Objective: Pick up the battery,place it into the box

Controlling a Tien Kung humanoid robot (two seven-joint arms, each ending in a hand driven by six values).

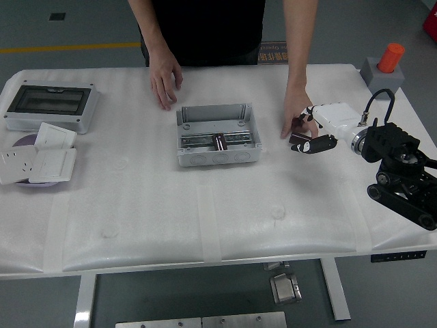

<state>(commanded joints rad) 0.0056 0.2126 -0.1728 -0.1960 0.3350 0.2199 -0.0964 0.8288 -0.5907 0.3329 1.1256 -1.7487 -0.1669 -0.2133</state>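
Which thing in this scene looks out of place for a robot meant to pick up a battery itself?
The person's hand, not the robot, holds a battery against the right hand, well right of the box. Another battery lies inside the box.

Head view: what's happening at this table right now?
A person at the far side holds a dark battery in one hand, right against the robot's right hand, as if handing it over; whether the robot grips it can't be told. The person's other hand rests on the table. The open grey box in the middle already holds one battery.
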